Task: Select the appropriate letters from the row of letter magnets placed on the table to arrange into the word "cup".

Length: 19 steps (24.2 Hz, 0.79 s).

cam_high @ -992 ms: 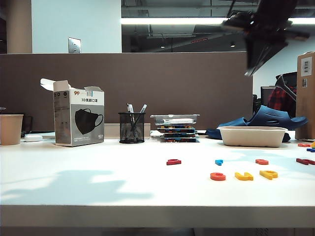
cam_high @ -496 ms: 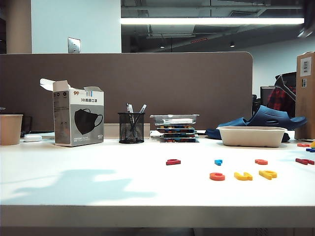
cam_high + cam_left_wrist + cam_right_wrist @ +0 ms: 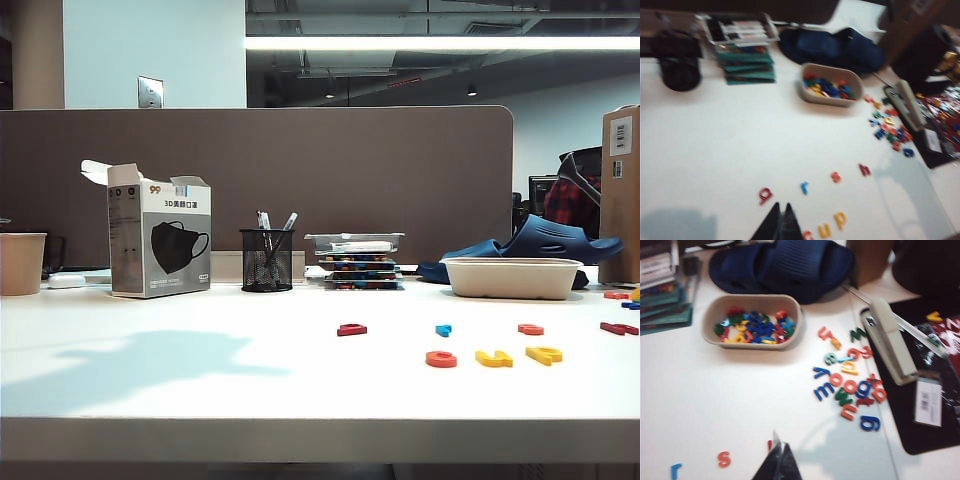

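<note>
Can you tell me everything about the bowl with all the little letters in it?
The bowl is a shallow, oblong tray with rounded corners, pale beige, looking like pressed paper pulp. It sits upright on the white table, in front of the dark blue slippers, apart from both end effectors. Inside lies a jumbled heap of plastic letters, blue, red, yellow and green. More letters lie scattered beside it.

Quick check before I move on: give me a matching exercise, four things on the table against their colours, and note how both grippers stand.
Things:
1. letter c
2. letter u
3. letter r
4. pen cup

Colours:
A. black
B. yellow
C. orange-red
D. blue

Pairs: 1-C, 2-B, 3-D, 4-A.

The left gripper is shut above the table near the finished word; the right gripper is shut above bare table beside the loose letter pile.
</note>
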Motion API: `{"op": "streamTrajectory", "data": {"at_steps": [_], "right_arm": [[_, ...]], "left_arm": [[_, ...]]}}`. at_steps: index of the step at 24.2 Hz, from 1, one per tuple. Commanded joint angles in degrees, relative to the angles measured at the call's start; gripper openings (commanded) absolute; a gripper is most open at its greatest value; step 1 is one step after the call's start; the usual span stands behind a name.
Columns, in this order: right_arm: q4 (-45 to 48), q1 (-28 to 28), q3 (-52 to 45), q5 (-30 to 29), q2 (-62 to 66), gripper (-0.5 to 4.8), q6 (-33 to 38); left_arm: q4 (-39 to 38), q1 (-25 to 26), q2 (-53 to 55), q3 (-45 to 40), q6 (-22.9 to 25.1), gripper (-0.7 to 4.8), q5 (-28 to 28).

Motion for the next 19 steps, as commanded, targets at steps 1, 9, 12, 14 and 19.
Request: {"op": "streamTrajectory", "data": {"at_steps": [1,9,12,14,19], "right_arm": [[0.85,-0.83,-2.82,-0.04,-2.86,-0.07,-0.15],[3.82,-1.51,-11.91,-0.04,-11.13,-0.07,0.04],[5.38,-1.7,-15.87,0.0,-15.54,-0.07,0.11],[6.67,-1.68,-18.95,-0.02,-18.69,-0.07,0.15],[9.84,-1.64,-26.25,-0.22,-25.49,-0.07,1.99]], "left_arm": [[1.31,5.31,-0.22,0.44,5.25,-0.05,1.66],[1.86,21.03,-0.28,3.21,11.69,-0.05,6.84],[1.84,28.0,-0.5,5.18,14.36,-0.05,8.9],[1.86,32.3,-1.27,5.6,17.05,-0.05,9.01],[-1.51,41.55,-2.91,5.62,20.39,-0.05,10.27]]}}
